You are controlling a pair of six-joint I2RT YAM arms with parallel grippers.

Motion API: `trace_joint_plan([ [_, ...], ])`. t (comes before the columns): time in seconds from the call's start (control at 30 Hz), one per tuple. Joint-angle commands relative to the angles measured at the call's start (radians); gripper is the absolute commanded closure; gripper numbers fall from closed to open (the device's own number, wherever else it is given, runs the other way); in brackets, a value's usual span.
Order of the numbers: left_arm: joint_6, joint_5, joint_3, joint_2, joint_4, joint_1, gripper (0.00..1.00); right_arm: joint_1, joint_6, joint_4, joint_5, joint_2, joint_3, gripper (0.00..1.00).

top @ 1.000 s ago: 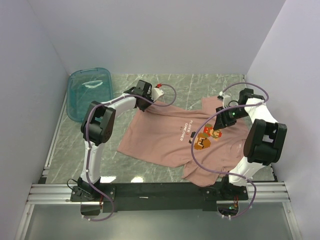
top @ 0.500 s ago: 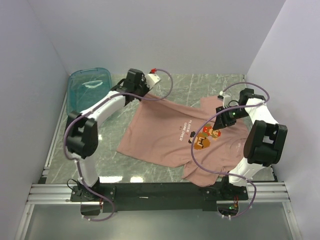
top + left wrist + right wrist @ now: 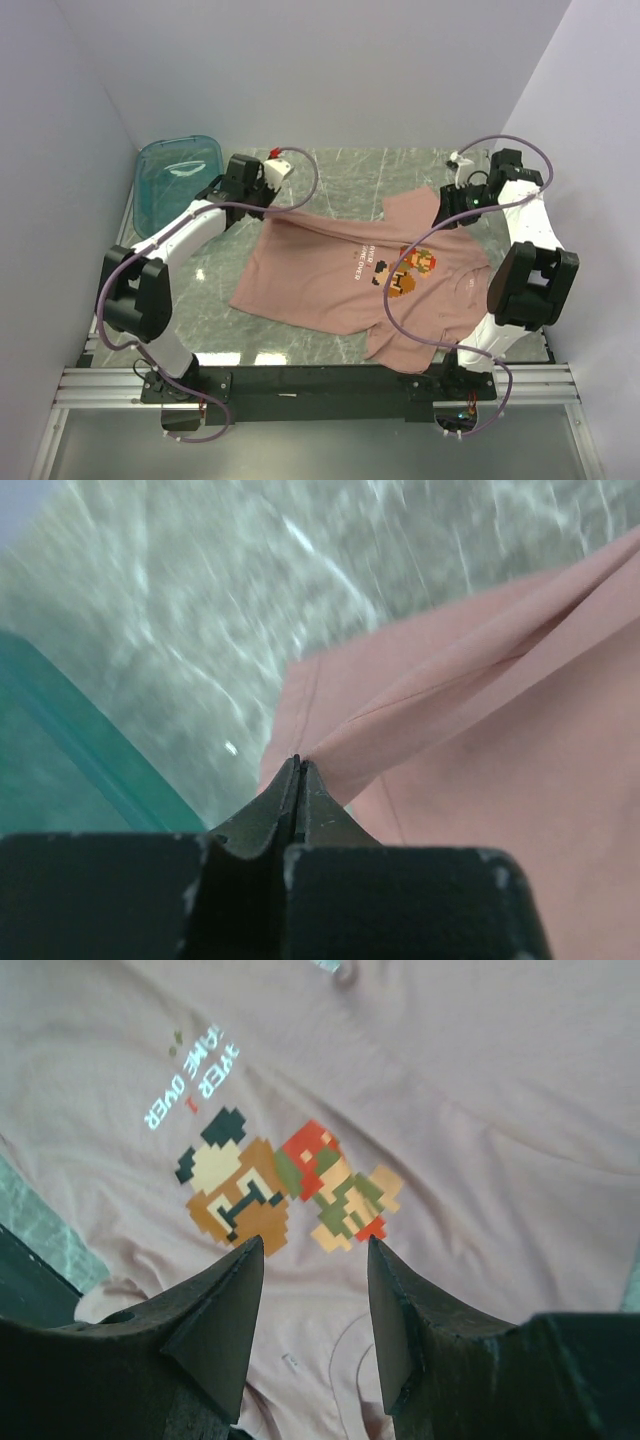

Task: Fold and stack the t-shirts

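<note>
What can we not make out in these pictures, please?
- Top external: the white lettering on the t-shirt is too small to read.
- Left wrist: shut fingers of the left tool hide the cloth pinched between them; the teal tub is blurred and cut off.
- Right wrist: fingers of the right tool cover the t-shirt below the print.
</note>
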Motion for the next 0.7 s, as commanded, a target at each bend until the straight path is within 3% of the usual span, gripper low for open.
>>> trace_joint_plan([
  [0.0, -0.113, 0.05, -0.064, -0.069, -0.01, 0.02, 1.0, 0.0, 0.07, 0.03, 0.002, 0.055, 0.084, 0.47],
  [0.23, -0.212, 0.145, -0.089, -0.014, -0.065, 0.04, 0.99, 0.034, 0.079, 0.028, -0.026, 0.092, 0.081, 0.47],
  [0.37, -0.288, 0.106, -0.033, 0.07, -0.125, 0.068, 0.94, 0.052, 0.068, 0.045, -0.017, 0.074, 0.032, 0.47],
  [0.4, -0.319, 0.083, -0.022, 0.084, -0.145, 0.074, 0.91, 0.054, 0.068, 0.05, -0.015, 0.061, 0.011, 0.47],
  [0.43, -0.368, 0.052, -0.013, 0.107, -0.151, 0.079, 0.8, 0.054, 0.065, 0.054, -0.011, 0.054, 0.0, 0.47],
  [0.5, -0.384, 0.007, 0.004, 0.109, -0.15, 0.086, 0.73, 0.054, 0.061, 0.067, -0.002, 0.037, -0.028, 0.47],
  [0.67, -0.27, 0.091, -0.098, -0.043, -0.027, 0.07, 0.46, 0.054, 0.044, 0.073, 0.002, 0.017, -0.059, 0.47],
])
